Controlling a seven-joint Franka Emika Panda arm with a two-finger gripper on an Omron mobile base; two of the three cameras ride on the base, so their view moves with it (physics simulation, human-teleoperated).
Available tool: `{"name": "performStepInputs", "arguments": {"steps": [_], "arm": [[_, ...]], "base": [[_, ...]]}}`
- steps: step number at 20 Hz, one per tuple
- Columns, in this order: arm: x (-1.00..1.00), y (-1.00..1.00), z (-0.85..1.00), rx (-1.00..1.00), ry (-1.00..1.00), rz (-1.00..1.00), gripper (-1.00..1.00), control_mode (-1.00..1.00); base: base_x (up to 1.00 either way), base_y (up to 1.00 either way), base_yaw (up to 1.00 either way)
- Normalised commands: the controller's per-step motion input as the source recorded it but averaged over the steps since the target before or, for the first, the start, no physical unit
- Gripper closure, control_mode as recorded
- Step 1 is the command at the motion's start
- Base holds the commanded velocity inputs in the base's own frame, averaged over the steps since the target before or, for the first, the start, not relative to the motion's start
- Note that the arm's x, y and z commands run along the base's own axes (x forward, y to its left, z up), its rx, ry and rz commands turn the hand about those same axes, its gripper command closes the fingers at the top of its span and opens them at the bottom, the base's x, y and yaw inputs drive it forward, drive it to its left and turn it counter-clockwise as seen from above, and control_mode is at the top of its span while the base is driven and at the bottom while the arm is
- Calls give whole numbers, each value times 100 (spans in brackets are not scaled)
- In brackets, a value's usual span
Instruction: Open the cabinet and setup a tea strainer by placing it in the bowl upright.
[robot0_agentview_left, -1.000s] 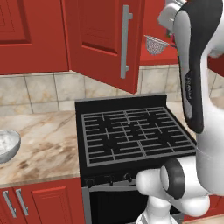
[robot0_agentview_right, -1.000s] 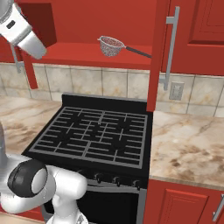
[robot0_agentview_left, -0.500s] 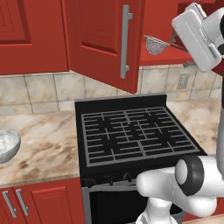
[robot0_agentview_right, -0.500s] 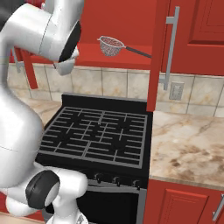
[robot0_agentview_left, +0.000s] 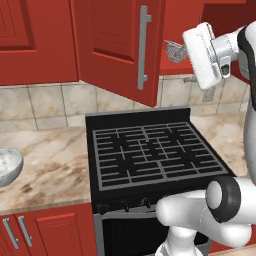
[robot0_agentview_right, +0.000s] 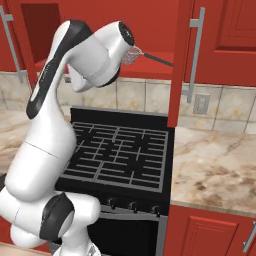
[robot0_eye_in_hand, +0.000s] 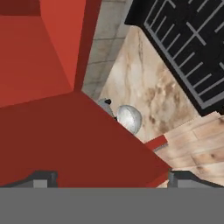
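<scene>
Gripper is sitting wide open, holding nothing, fingertips far apart over the red cabinet door edge. Arm has swung further across since half a second ago. Tea strainer is lying on the cabinet shelf (partly hidden behind the wrist). Bowl is sitting on the counter, cut off at the frame edge.
</scene>
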Motion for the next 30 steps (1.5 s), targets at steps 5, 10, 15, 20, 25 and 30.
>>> {"name": "performStepInputs", "arguments": {"steps": [5,10,15,20,25,30], "arm": [[22,54,-24,9,8,23,-100,-100],[30,40,-24,3,2,24,-100,-100],[18,42,-10,2,3,26,-100,-100],[-2,68,-9,1,9,25,-100,-100],[-24,83,-2,0,10,7,-100,-100],[-17,98,-12,0,6,-1,-100,-100]], "base": [[0,0,0],[0,0,0],[0,0,0],[0,0,0],[0,0,0],[0,0,0]]}}
